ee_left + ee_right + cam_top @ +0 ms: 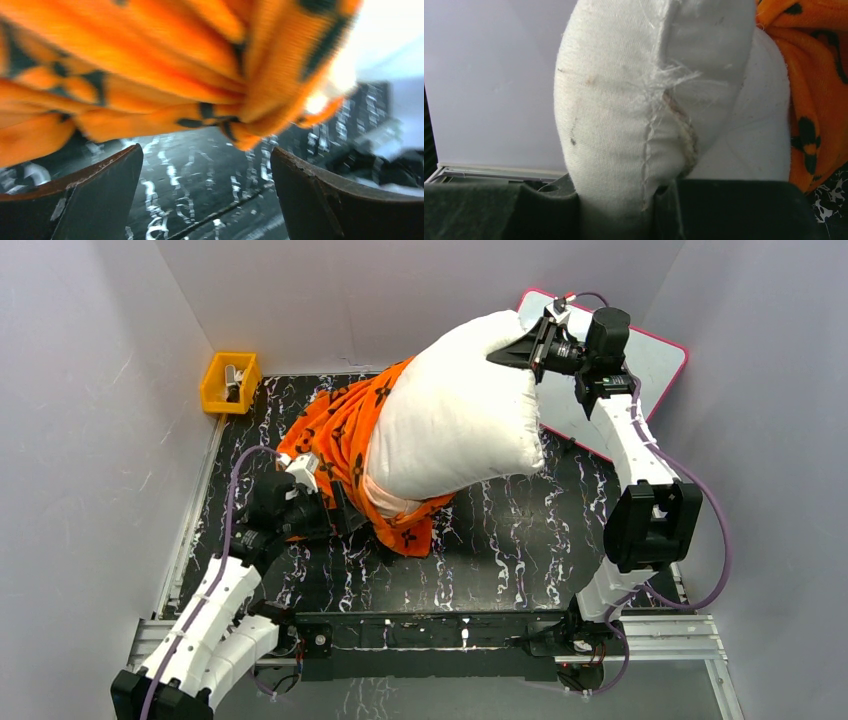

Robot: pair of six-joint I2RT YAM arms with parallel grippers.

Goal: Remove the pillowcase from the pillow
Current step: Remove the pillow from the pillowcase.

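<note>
A yellow bin (230,383) is seen at the far left, against the back corner and well apart from the work. Next comes the left gripper (305,502), low over the black marbled table (520,530). In its wrist view the fingers (100,185) are spread wide and nothing is caught between them; the table shows through the gap. The pillowcase (345,430) is bunched in folds just beyond and above those fingertips, near but not gripped. Whether a fold brushes a finger cannot be told from the blurred view.

Further right, the pillow (455,420) is held up off the table. Its long axis runs diagonally, from the covered end at the near left, beside the left gripper, up to the bare end at the far right. Only the lower left end is wrapped in orange; the larger part is bare white, so the task is judged well along but not done.

The right gripper (540,348) is clamped on the pillow's far right corner, the seam pinched between its 2 fingers. Behind it lies a pink-framed whiteboard (660,370).

The coming move is judged to turn on that diagonal: the fabric must be drawn down and left along the axis, away from the right gripper's hold. The left arm is the nearer of the 2 to the cover, so a hold on the folds just ahead of its fingers is probably called for.
</note>
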